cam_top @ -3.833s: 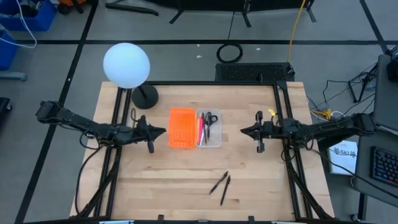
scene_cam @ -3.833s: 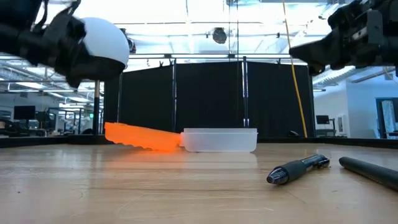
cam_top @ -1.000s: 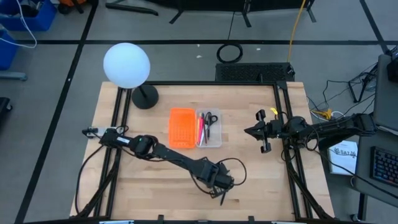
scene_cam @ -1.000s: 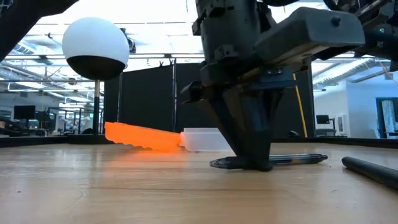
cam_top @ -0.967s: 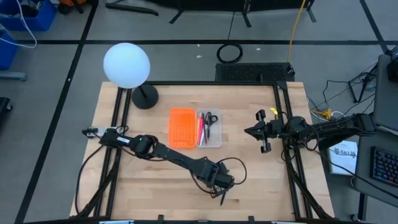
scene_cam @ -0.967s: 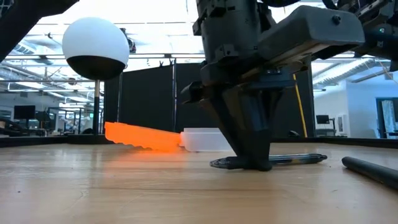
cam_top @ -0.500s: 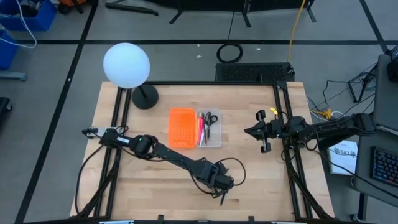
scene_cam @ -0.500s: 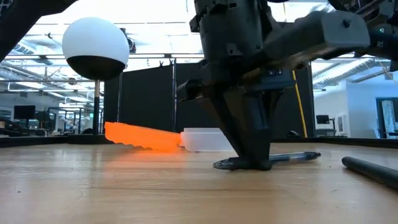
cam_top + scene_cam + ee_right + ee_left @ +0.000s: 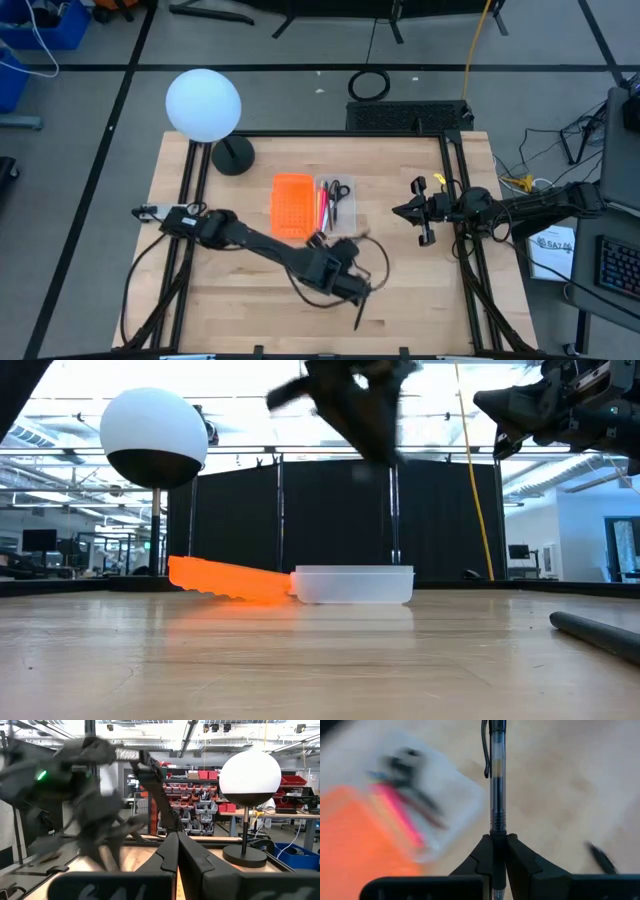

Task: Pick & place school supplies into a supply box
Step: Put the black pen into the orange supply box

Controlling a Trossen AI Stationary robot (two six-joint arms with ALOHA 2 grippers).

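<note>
My left gripper (image 9: pixel 345 280) hangs above the table's near middle, shut on a clear pen with a dark clip (image 9: pixel 496 780); in the low view it shows as a blur high up (image 9: pixel 350 400). The clear supply box (image 9: pixel 337 207) stands at the table's middle, holding black-handled scissors (image 9: pixel 338 189) and pink pens (image 9: pixel 322 210). It also shows in the low view (image 9: pixel 352 584) and, blurred, in the left wrist view (image 9: pixel 420 805). One dark pen (image 9: pixel 361 312) lies flat on the wood near the front edge (image 9: pixel 595 632). My right gripper (image 9: pixel 420 215) waits shut above the table's right side. My left gripper pinches the pen's barrel (image 9: pixel 497 827) between its two fingers (image 9: pixel 482 852), with the pen lying along the fingers and pointing out past their tips. The clip end (image 9: pixel 487 750) is the free end. The pen is lifted clear of the table.
An orange perforated tray (image 9: pixel 292 205) lies against the clear box's left side (image 9: pixel 230 580). A lamp with a white globe (image 9: pixel 203 103) stands on a dark base (image 9: pixel 233 155) at the far left corner. Bare wood lies between the box and the loose pen.
My left gripper, which stood with its fingertips on the table at the pen, has risen and moved toward the far edge and the clear box, staying shut on the pen. The pen has been lifted clear of the wood. The other dark pen has stayed put.
</note>
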